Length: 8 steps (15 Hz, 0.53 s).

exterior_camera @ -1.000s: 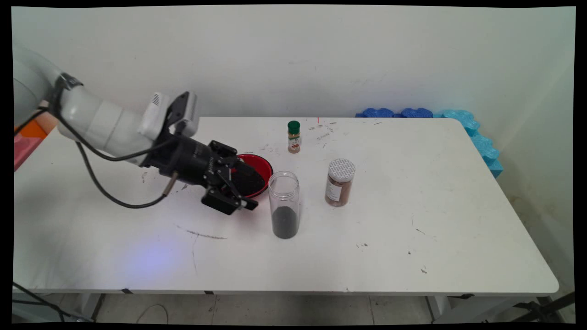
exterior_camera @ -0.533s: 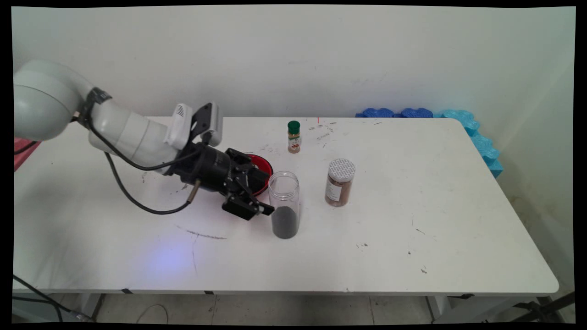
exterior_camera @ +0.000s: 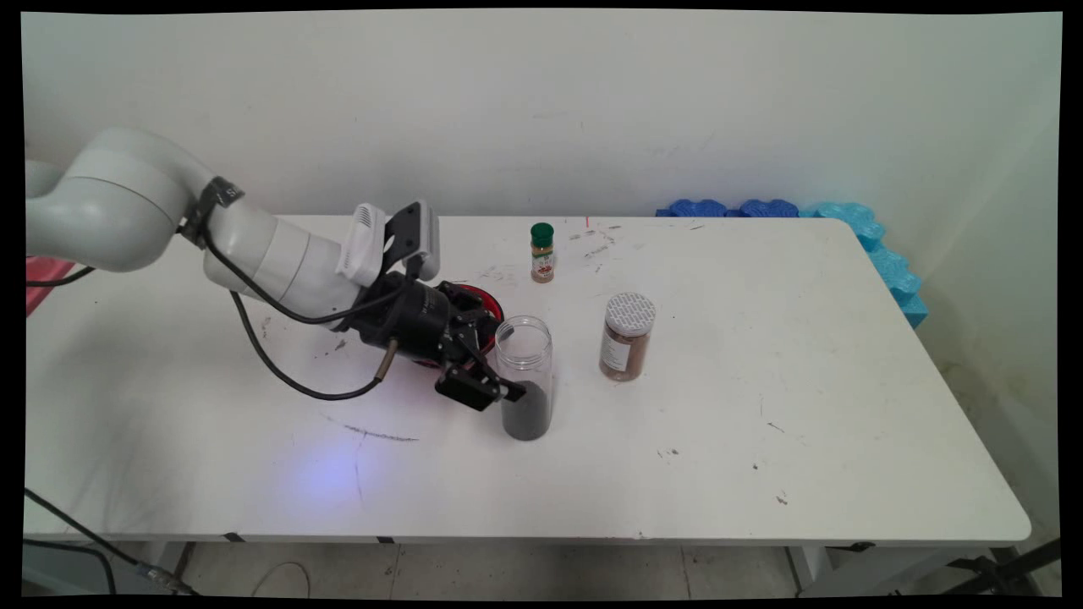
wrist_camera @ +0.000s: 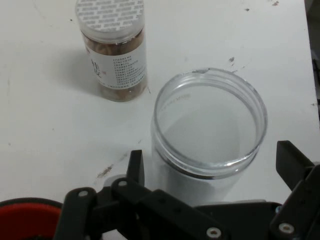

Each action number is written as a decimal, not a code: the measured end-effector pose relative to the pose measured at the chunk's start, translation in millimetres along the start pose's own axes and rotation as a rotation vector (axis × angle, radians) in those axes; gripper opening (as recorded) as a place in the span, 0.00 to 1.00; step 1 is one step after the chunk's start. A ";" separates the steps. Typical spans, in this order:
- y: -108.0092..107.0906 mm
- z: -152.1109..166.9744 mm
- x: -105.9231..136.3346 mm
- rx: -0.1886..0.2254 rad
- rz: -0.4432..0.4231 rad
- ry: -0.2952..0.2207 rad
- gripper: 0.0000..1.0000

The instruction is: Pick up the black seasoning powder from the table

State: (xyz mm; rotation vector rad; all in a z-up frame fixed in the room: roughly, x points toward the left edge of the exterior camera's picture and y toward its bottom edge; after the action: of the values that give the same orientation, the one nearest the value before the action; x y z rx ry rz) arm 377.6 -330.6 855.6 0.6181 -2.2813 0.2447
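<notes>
Reaching low from left, tool [exterior_camera: 495, 372] spread around clear jar [exterior_camera: 525, 376]

A black gripper [exterior_camera: 499, 372], a clear jar [exterior_camera: 525, 378] with black powder, a red bowl [exterior_camera: 488, 305], a green-capped bottle [exterior_camera: 542, 252] and a brown jar [exterior_camera: 627, 337] with a white dotted lid are shown on a white table [exterior_camera: 761, 440].

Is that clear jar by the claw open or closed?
Open: the clear jar has no lid, its bare rim showing.
</notes>
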 end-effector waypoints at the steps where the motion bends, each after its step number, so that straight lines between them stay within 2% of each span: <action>1: 0.1 1.5 -0.1 0.000 0.001 -0.001 1.00; 6: 1.0 7.5 -0.1 -0.002 0.003 -0.004 1.00; 7: 0.8 8.1 0.0 -0.002 0.002 -0.003 0.00; 8: 0.4 8.6 0.1 0.000 0.001 -0.001 0.00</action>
State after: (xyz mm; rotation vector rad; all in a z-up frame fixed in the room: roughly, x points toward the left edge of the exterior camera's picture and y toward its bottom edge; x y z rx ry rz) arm 372.1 -333.3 849.6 0.6171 -2.2830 0.2445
